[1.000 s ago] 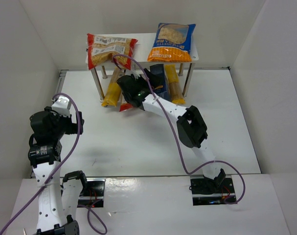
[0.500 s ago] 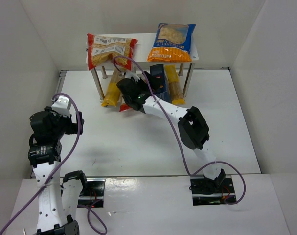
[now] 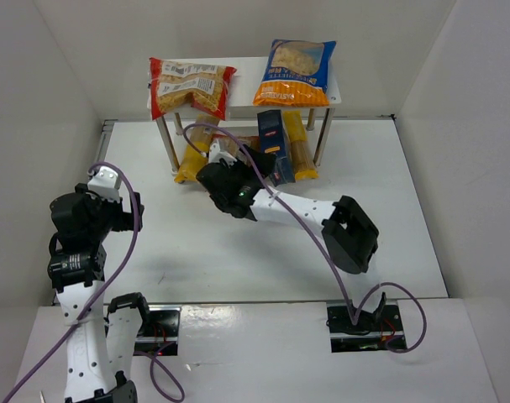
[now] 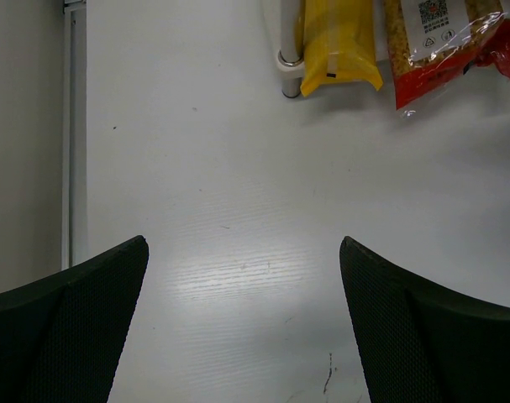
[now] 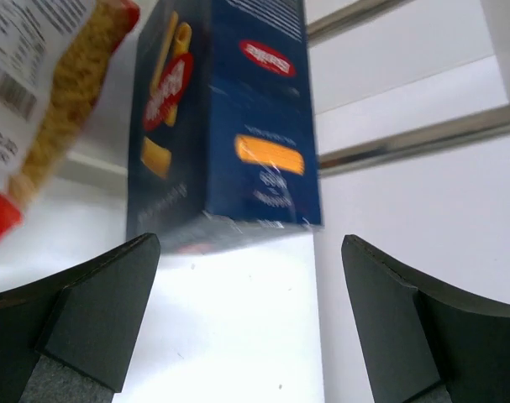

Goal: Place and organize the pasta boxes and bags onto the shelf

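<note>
The pasta box (image 5: 225,126), dark blue with a red oval logo, lies on its long side near the far edge. It is at the front of the shelf (image 3: 246,63) and partly under its white board. The right pincer (image 5: 250,252) sits just in front of the box with its fingers spread wide. It holds nothing, and neither finger is seen touching the box. The left pincer (image 4: 242,248) is also spread wide and holds nothing, facing bare tabletop near the left edge.

There is one box and there are five bags. Two are clear with red edges: the first red-edged bag (image 3: 190,86) lies on the left end of the shelf, and the second red-edged bag (image 4: 448,42) lies under it. One orange-and-blue bag (image 3: 297,71) lies on the right end of the shelf. Two are long and yellow, both underneath. The first yellow bag (image 4: 339,42) lies just beside a metal leg (image 4: 286,50) on the left. The second yellow bag (image 3: 298,147) lies just right of the box.
</note>
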Robot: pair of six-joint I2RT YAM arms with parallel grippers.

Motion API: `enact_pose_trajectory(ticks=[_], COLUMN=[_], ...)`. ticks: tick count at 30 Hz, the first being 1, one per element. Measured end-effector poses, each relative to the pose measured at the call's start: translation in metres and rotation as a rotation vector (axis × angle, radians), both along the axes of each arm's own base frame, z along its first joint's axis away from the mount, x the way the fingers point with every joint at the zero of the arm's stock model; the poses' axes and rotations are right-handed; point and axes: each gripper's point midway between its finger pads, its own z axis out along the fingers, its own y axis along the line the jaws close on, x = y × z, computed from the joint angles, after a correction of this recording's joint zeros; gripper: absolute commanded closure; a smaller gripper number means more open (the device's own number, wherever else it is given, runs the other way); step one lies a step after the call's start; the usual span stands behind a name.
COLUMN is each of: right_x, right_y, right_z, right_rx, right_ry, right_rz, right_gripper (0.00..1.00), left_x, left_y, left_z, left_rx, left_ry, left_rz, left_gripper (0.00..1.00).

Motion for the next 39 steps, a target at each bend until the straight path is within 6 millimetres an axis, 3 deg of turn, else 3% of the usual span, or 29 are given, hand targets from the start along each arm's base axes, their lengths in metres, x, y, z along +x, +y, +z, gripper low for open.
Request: enact_pose_trajectory(ticks=[9,16,19,24,39], right_x=[-0.057,-0.066,-0.071,-0.065,-0.024], right_y=[-0.022,-0.080,-0.080,-0.079,-0.080], right_z=[0.022,0.041,0.029,-0.003,-0.029], right_rx=[0.118,0.423,0.483,0.529,0.610], right_ry=[0.048,0.043,0.073,0.190,0.318], right_rz=[0.210,0.359,0.447,0.545,0.654], right_gripper=[0.03,0.03,0.03,0.05,0.07], left_x=[-0.002,-0.004,-0.004,-0.004,-0.004], left_y=[0.001,0.008,0.009,0.012,0.012], left_z=[-0.004,-0.002,-0.002,-0.002,-0.002], left_rx=[-0.002,0.000,-0.001,-0.002,0.001], left_ry=[0.007,-0.003,-0.004,-0.004,-0.004], left_rz=[0.007,0.035,0.042,0.051,0.050], left_gripper=[0.00,0.00,0.00,0.00,0.00])
